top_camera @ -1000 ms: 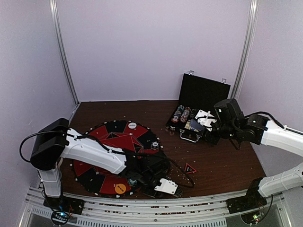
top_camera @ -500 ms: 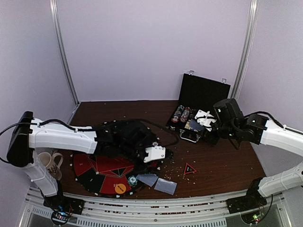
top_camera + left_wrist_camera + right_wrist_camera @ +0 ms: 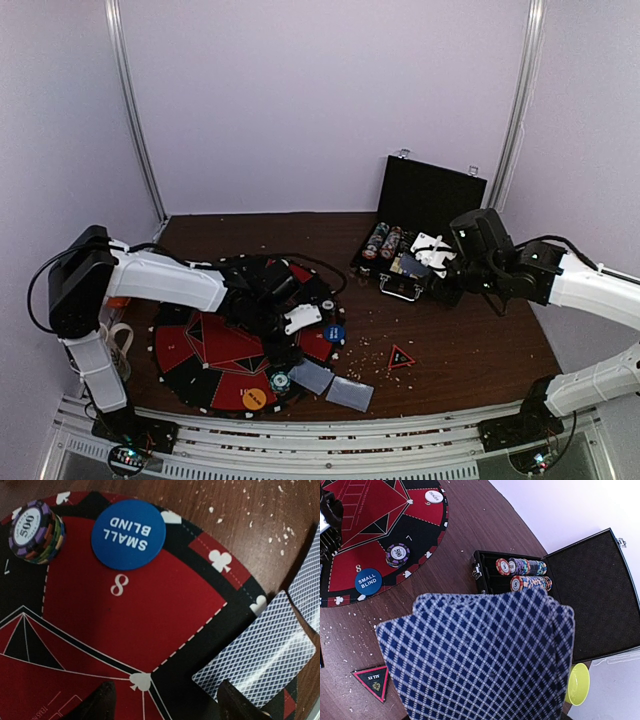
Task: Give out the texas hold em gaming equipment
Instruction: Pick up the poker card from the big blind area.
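I take the table [image 3: 470,340] first: a round red-and-black mat [image 3: 215,345] lies on its left half and an open black case [image 3: 430,195] stands at the far right. The left gripper [image 3: 168,702] hovers low over the mat, jaws wide, nothing between them. The right gripper [image 3: 432,255] hangs over the case, clamped on a fan of cards [image 3: 485,655], backs toward its wrist camera. A loose card [image 3: 312,377] lies face down across the mat's near right rim, with a second card [image 3: 350,393] just beside it on the wood. The blue disc [image 3: 128,527] sits above the mat's figure 8, near a chip stack [image 3: 36,530]. The orange disc [image 3: 253,399] lies at the near rim and the white disc [image 3: 434,496] at the far rim. Chip rows [image 3: 522,567] lie in the case.
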Available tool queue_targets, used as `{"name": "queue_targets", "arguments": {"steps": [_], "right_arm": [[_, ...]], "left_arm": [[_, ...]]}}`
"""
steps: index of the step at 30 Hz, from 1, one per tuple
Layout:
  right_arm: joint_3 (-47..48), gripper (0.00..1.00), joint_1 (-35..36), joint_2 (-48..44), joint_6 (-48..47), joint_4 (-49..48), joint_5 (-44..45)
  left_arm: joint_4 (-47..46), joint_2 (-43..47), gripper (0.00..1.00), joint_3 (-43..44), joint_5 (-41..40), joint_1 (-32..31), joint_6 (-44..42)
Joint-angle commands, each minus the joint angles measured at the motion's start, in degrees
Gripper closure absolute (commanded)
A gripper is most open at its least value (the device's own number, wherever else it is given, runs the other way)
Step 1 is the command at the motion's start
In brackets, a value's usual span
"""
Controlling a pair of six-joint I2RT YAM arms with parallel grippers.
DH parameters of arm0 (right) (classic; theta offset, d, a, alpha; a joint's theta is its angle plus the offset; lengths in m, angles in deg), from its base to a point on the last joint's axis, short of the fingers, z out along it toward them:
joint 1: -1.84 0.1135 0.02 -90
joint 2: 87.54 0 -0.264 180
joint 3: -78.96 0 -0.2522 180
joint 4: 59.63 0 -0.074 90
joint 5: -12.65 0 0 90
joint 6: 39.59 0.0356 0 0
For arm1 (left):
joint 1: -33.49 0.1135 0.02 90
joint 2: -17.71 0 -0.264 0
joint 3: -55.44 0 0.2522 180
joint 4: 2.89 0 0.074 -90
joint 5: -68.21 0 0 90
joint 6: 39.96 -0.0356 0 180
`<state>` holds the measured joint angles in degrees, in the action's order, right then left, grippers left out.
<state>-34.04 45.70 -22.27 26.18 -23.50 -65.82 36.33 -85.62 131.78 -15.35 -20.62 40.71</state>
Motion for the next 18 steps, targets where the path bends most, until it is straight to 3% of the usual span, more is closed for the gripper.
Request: {"name": "queue_targets", "arguments": {"steps": [1,15,18], "right_arm": [[0.69,0.5,-0.36,-0.24,-0.47,-0.84,-0.02],[0.69,0.5,-0.29,-0.35,-0.77,-0.73,0.51],[0.73,0.5,-0.35,-0.38,-0.8,-0.57,0.6]], "left_arm": [[-0.95,-2.31,0.29,1.52,0.08,-0.46,-0.86],[-1.19,-5.23,0.46,1.75,4.06,-3.92,-4.99],[-1.24,-4.86,0.57,2.54,5.27,-4.32,-5.89]]}}
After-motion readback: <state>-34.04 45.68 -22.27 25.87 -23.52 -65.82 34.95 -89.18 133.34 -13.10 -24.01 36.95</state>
